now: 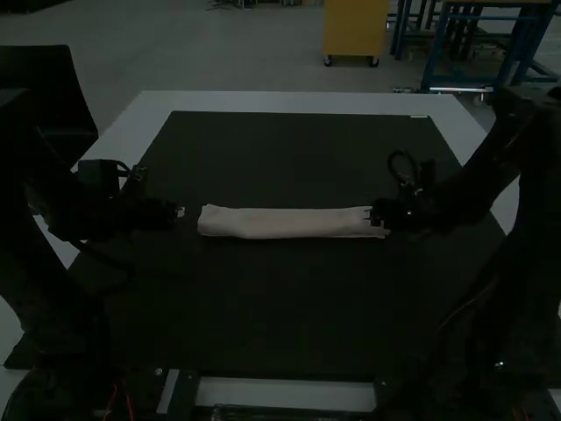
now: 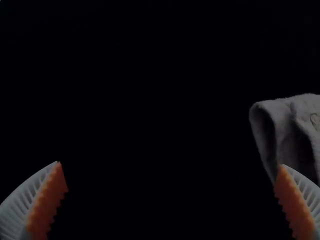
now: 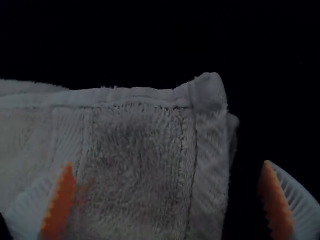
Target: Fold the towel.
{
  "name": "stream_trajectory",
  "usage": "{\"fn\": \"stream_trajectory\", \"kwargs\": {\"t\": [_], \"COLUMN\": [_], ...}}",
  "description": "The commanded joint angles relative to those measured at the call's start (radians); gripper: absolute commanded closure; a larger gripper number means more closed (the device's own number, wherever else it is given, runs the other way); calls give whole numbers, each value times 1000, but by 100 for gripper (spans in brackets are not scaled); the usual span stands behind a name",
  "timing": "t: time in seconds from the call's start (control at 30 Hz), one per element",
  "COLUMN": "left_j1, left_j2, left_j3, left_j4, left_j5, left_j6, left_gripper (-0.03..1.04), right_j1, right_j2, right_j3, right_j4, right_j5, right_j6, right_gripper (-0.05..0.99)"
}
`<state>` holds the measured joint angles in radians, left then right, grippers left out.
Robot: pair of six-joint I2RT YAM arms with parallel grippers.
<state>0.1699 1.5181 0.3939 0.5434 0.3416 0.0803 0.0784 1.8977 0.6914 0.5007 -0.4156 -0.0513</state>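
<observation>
Right gripper (image 1: 372,215), jaws wide open at one end of the folded towel (image 1: 280,224), contact unclear, left gripper (image 1: 181,211), likewise open, near the other.

Pale table (image 1: 289,102) | dark covering (image 1: 280,307) on it (apparently a mat) | towel (image 1: 280,223) atop, folded into long strip

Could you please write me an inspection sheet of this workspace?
Surface: dark mat on a pale table.
Job's things: towel folded into a narrow strip, layers visible at the end nearer the left arm.
Clutter: nothing seen.
Left gripper: open, beside the towel's near end.
Right gripper: open, at the towel's other end.
Cables: loop at the right arm's wrist.
Surroundings: pale table border around the mat.
</observation>
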Motion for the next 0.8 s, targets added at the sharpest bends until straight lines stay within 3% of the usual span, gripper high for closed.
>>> {"fn": "stream_trajectory", "kwargs": {"t": [0.0, 0.07, 0.1, 0.33, 0.77], "left_j1": [3, 3, 3, 3, 3], "left_j2": [-6, -6, -4, -4, 2], "left_j3": [-9, -10, -10, -10, -13], "left_j4": [3, 3, 3, 7, 18], "left_j5": [22, 25, 27, 27, 25], "left_j6": [-16, -16, -16, -17, -17], "left_gripper": [4, 4, 4, 4, 4], "right_j1": [24, 27, 26, -9, -83], "right_j2": [44, 47, 47, 12, -158], "right_j3": [20, 22, 22, 39, 122], "right_j4": [-2, -1, -1, -11, -174], "right_j5": [-22, -35, -38, -65, -68], "right_j6": [-32, -47, -48, -25, -18], "right_gripper": [40, 88, 95, 96, 96]}}
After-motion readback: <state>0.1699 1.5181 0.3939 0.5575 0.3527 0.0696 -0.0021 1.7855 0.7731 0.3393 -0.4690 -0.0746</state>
